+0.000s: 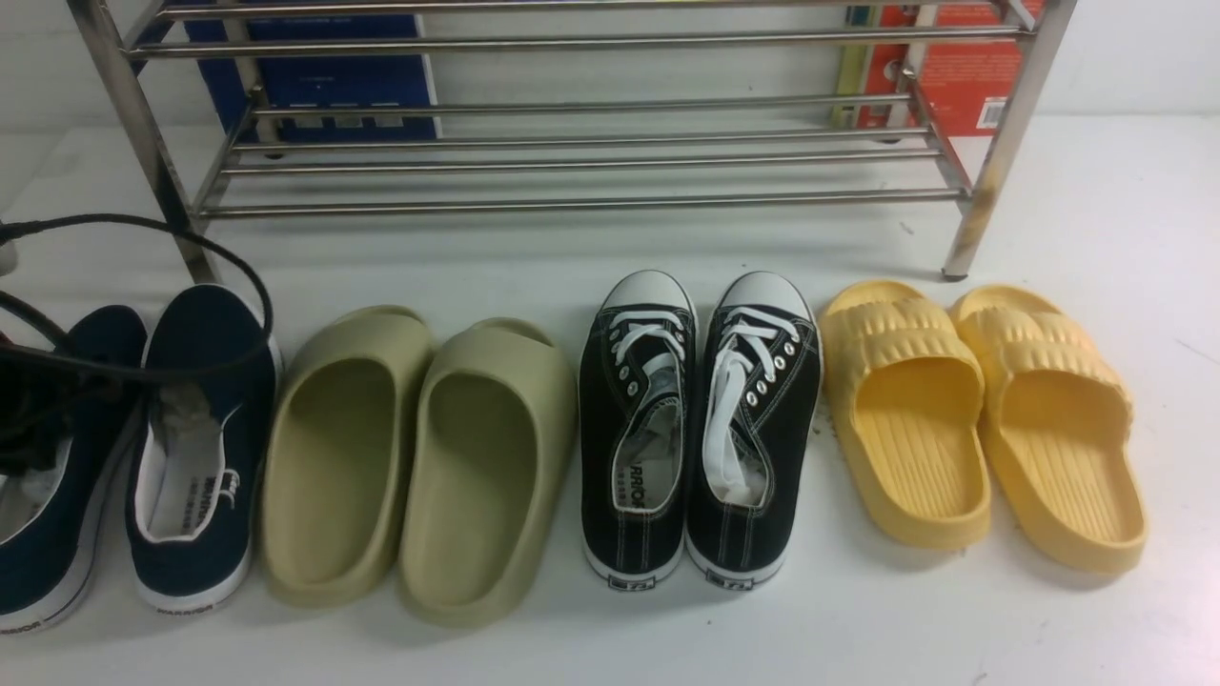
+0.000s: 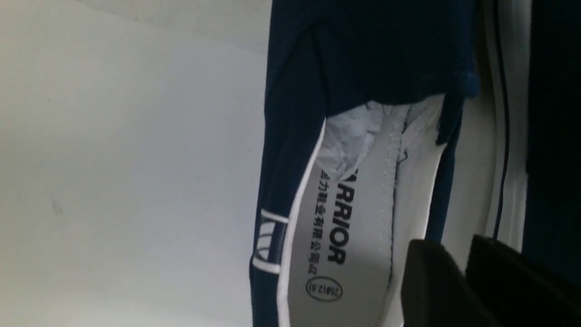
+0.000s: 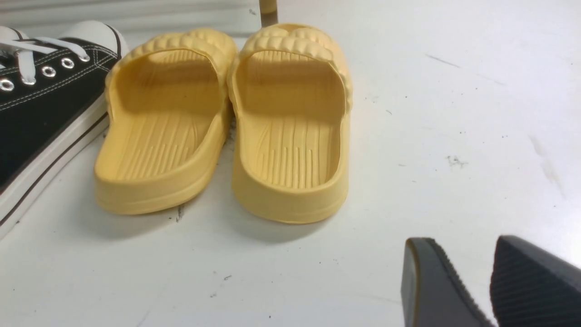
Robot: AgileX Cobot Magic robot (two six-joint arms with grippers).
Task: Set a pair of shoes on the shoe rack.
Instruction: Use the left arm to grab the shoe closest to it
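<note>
The pair of navy slip-on shoes stands at the far left of the floor, one shoe [image 1: 195,448] beside the other [image 1: 57,534]. The steel shoe rack [image 1: 572,202] stands behind the row and holds no shoes. My left arm's dark wrist and cables [image 1: 38,410] hang over the outer navy shoe. In the left wrist view my left gripper [image 2: 463,243] hovers at that shoe's [image 2: 363,59] inner side wall, above the white insole [image 2: 363,236]. Its jaws are slightly apart with only white sole showing between them. My right gripper [image 3: 463,245] is open over bare floor.
Olive slides [image 1: 419,467], black lace-up sneakers [image 1: 701,438] and yellow slides [image 1: 982,419] fill the row to the right of the navy pair. Blue [image 1: 315,76] and red [image 1: 953,76] boxes stand behind the rack. A rack leg [image 3: 268,11] rises beyond the yellow slides [image 3: 290,127].
</note>
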